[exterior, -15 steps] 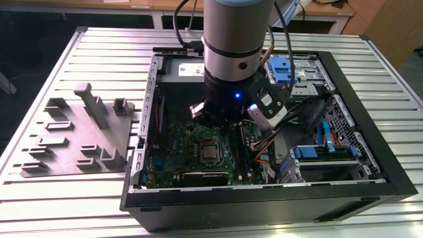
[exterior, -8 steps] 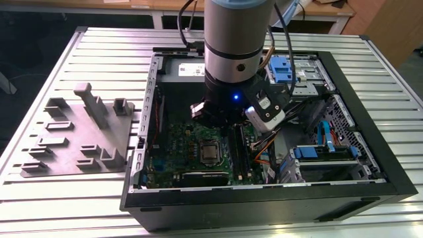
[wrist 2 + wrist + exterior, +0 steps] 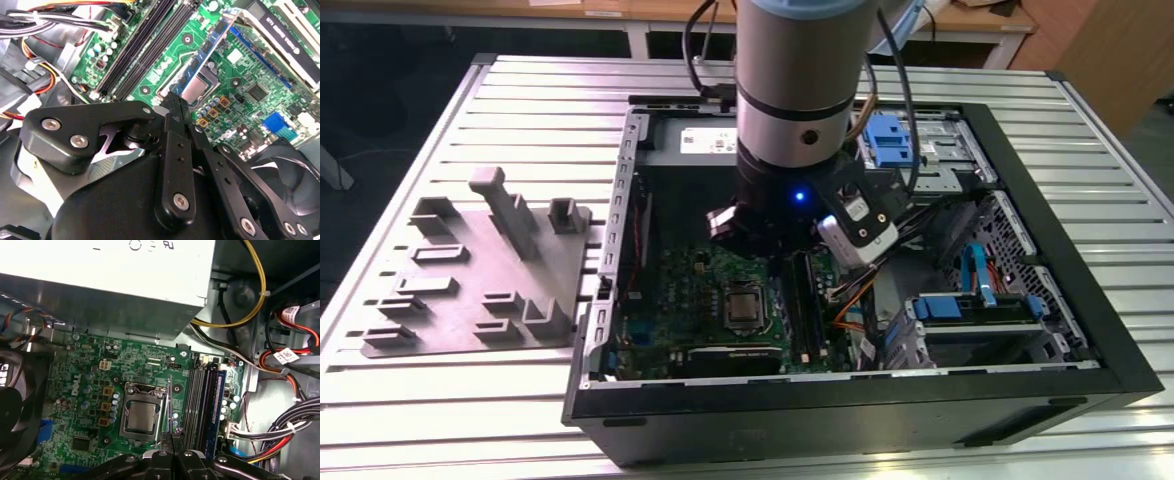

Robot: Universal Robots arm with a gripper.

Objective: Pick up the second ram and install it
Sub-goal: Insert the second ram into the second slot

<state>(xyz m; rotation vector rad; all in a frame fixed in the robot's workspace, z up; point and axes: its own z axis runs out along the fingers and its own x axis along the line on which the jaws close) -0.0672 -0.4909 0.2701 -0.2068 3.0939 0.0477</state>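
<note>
My gripper (image 3: 790, 262) reaches down into the open computer case (image 3: 1014, 180), shut on the second ram. In the first wrist view the second ram (image 3: 170, 402) shows edge-on as a thin dark strip running out from the fingertips of the gripper (image 3: 171, 439). It hangs above the motherboard between the CPU socket (image 3: 141, 416) and the memory slots (image 3: 197, 400). The second wrist view shows the second ram (image 3: 209, 47) from the side, blue, clamped at the gripper (image 3: 176, 104). One slot holds another stick (image 3: 218, 395).
A grey tray (image 3: 467, 290) with raised blocks lies on the slatted table at the exterior view's left. Cable bundles (image 3: 295, 420) crowd the case beside the slots. The power supply (image 3: 110, 270) and a fan (image 3: 285, 170) border the board.
</note>
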